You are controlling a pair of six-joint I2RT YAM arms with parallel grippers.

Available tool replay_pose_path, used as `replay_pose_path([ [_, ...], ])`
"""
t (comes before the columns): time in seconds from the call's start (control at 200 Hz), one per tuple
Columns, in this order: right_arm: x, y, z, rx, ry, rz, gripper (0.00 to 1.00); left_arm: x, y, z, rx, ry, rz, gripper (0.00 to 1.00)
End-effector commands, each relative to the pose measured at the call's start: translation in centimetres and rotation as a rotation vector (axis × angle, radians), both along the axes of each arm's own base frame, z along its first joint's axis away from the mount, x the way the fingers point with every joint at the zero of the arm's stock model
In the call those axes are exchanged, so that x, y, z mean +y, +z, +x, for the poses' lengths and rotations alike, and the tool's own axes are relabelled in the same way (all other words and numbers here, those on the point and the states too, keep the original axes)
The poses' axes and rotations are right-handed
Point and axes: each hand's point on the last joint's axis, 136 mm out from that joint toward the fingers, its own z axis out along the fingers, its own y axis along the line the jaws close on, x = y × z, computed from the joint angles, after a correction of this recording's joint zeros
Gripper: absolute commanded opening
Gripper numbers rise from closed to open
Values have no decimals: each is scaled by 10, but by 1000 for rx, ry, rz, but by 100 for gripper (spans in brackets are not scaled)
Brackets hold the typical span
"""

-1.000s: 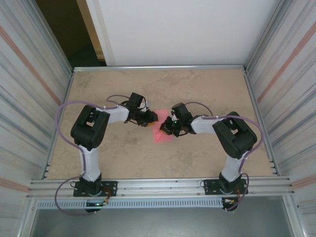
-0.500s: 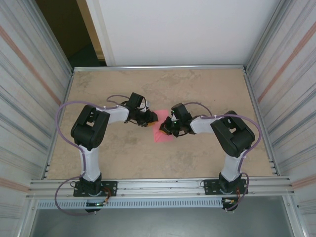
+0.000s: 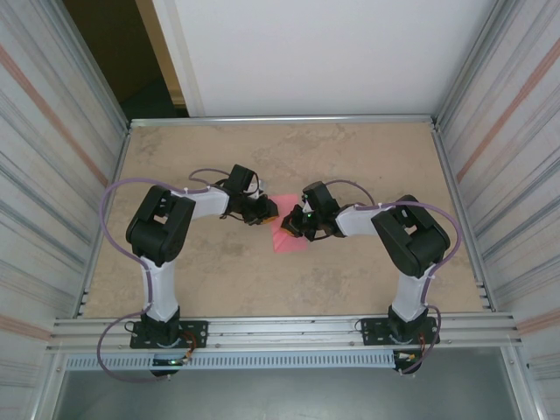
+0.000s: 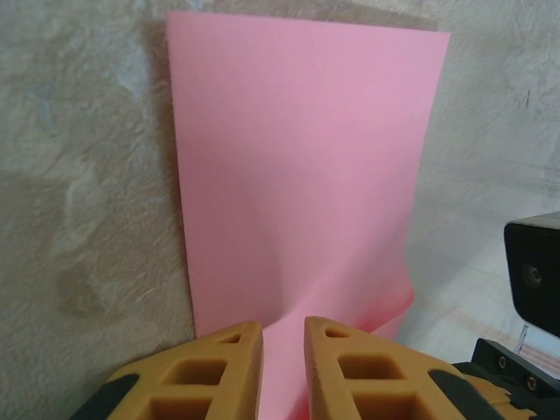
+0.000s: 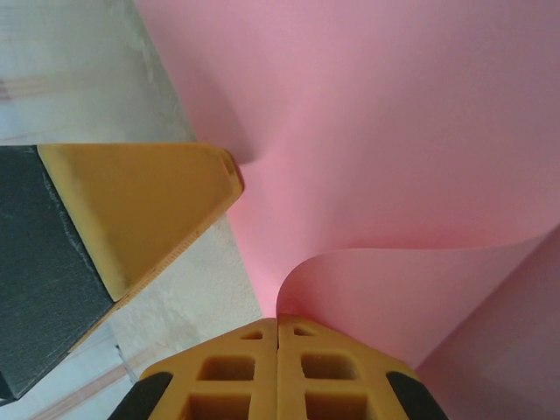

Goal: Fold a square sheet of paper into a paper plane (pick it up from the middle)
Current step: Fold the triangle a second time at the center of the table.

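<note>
The square sheet of paper (image 3: 287, 240) is plain pink and lies on the table between both arms. In the left wrist view the sheet (image 4: 297, 175) stretches away flat, and a raised ridge of it runs into the narrow gap of my left gripper (image 4: 283, 325), whose jaws stand slightly apart. My left gripper (image 3: 268, 213) sits at the sheet's far left edge. My right gripper (image 5: 278, 319) is shut on a curled-up edge of the sheet (image 5: 394, 131). It (image 3: 292, 226) hangs over the sheet's middle, close to the left one.
One orange finger of the left gripper (image 5: 140, 210) touches the sheet's edge in the right wrist view. The tan table (image 3: 350, 166) has metal rails round it and corrugated walls on both sides. Part of the right arm's housing (image 4: 534, 271) shows beside the sheet.
My left gripper's jaws have narrowed around the paper's raised ridge. The right arm has edged slightly left with the paper edge in its grip.
</note>
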Motion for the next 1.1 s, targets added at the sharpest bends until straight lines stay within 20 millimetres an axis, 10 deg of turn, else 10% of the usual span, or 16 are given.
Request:
replay_pose_path([
  [0.0,3,-3,5,2,-18,-11,2,15,-31,-17,81,3,93,21],
  [1.097,-2,-9,1,16,1,-56,2,15,-32,-18,85,-4,89,19],
])
